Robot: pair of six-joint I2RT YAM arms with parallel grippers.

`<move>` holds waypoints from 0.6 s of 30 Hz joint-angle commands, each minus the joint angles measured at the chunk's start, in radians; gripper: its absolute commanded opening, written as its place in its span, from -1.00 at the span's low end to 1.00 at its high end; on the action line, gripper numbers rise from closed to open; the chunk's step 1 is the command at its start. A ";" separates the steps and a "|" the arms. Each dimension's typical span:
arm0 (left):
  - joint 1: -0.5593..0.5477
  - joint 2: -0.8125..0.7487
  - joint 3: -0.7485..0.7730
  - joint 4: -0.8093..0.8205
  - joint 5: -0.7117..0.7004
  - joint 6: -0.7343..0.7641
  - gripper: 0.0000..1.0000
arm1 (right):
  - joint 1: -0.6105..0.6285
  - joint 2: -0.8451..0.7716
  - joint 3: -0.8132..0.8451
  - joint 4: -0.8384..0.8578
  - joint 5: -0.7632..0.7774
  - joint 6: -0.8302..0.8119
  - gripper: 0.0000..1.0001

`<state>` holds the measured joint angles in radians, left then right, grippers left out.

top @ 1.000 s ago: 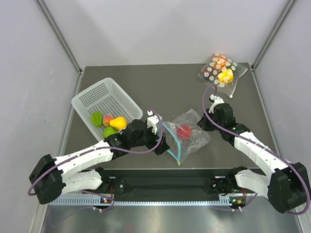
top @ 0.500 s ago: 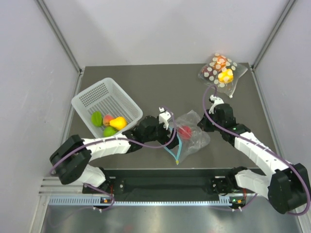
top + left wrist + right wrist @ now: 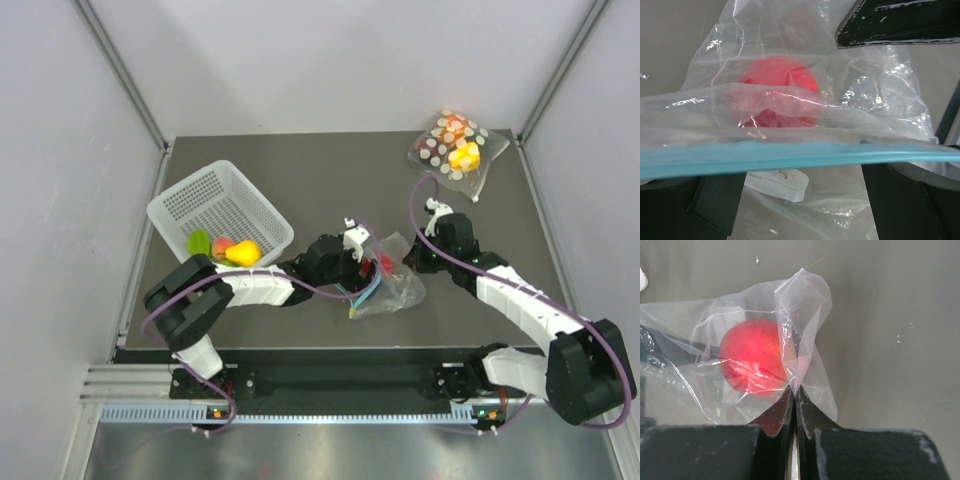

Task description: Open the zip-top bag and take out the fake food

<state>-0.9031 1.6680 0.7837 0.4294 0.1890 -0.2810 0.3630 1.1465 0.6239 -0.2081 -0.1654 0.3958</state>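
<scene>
The left arm lay stretched low toward the middle, forearm nearly level, its left gripper [image 3: 368, 264] with jaws spread wide (a dark finger at each lower corner of the wrist view). The right arm bent inward from its base, right gripper [image 3: 792, 396] pinched tight on a fold of the zip-top bag [image 3: 805, 305].

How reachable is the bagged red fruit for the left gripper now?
Probably not yet: the open left gripper faces the red fruit, but the teal zip strip and film of the zip-top bag lie across between them.
</scene>
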 commanded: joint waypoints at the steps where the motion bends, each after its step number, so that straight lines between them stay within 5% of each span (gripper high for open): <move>1: -0.003 0.022 0.037 0.101 -0.031 0.034 0.90 | -0.007 0.004 0.028 0.047 -0.025 0.002 -0.99; 18: -0.003 0.180 0.118 0.212 -0.037 0.094 0.98 | -0.007 0.051 0.017 0.068 -0.079 0.000 -1.00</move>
<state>-0.9031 1.8263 0.8619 0.5377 0.1360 -0.2062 0.3622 1.1801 0.6239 -0.1844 -0.2089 0.3950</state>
